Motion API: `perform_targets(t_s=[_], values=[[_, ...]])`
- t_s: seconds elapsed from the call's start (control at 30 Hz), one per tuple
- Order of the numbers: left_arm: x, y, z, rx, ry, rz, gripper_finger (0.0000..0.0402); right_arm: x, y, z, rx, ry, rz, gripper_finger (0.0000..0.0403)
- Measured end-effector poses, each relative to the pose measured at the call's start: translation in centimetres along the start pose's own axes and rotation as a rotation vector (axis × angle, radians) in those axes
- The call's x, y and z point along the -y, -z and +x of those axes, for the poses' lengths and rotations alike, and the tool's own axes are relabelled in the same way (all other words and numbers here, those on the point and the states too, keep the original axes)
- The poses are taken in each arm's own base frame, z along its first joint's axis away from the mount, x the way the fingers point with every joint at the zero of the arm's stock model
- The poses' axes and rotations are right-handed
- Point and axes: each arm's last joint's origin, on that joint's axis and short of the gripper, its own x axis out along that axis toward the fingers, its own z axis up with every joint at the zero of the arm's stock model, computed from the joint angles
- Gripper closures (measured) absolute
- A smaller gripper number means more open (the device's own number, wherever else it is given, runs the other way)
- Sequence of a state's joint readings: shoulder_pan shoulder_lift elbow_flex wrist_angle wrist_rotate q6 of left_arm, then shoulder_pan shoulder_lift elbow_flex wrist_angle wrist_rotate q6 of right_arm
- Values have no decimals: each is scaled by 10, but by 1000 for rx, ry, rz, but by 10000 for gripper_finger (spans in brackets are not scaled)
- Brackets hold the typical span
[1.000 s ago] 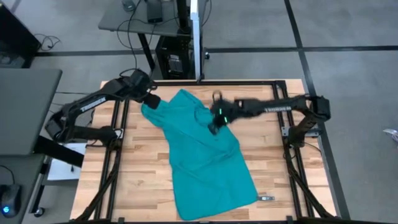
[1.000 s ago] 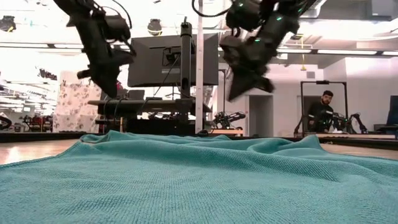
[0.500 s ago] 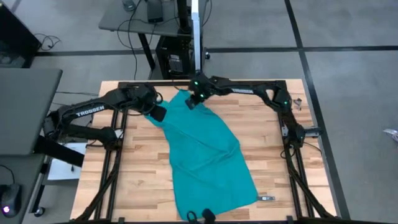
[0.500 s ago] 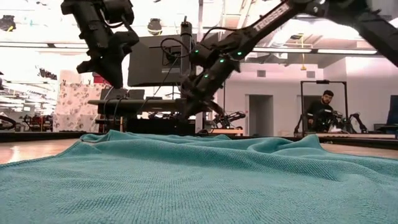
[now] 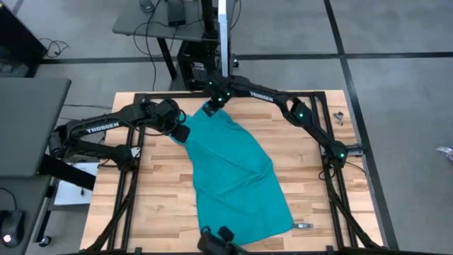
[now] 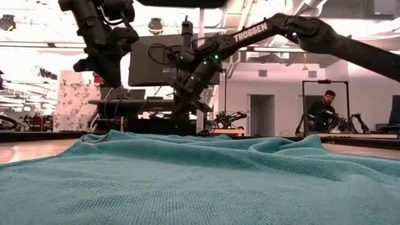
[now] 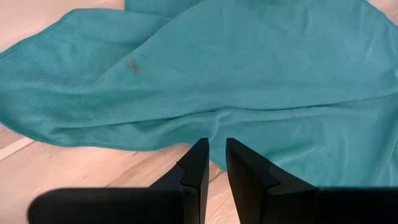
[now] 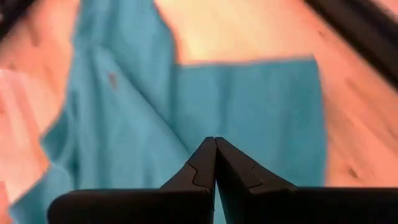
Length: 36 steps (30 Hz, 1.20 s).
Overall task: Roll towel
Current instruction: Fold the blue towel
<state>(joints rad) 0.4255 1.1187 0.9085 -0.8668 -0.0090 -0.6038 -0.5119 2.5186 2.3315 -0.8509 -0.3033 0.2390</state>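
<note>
While towel [image 5: 233,173] lies flat, clenched right pincer [image 5: 210,108] above far corner, left pincer [image 5: 181,133] slightly parted beside edge

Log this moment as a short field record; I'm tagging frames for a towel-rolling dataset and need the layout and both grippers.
towel: teal towel spread unrolled, running diagonally from the table's far side to its near edge
surface: wooden table
left gripper: left gripper at the towel's far left edge, jaws slightly apart, nothing between them
right gripper: right gripper above the towel's far corner, jaws shut, empty
rolling: not started; no rolled portion visible
background: a person in the room behind
</note>
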Motion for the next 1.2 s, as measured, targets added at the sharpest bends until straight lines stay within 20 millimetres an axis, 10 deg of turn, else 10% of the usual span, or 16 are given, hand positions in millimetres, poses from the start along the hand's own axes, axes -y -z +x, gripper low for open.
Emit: perform_targets(t_s=[0.53,0.87,1.2], values=[[0,0,0,2,-1,19,363,19,-6,-37,-24,26,-731,403],[8,-12,10,78,38,29,363,49,10,-55,-200,-158,-306,403],[-6,-56,89,107,-28,-2,363,39,27,-77,-338,-380,-214,403]])
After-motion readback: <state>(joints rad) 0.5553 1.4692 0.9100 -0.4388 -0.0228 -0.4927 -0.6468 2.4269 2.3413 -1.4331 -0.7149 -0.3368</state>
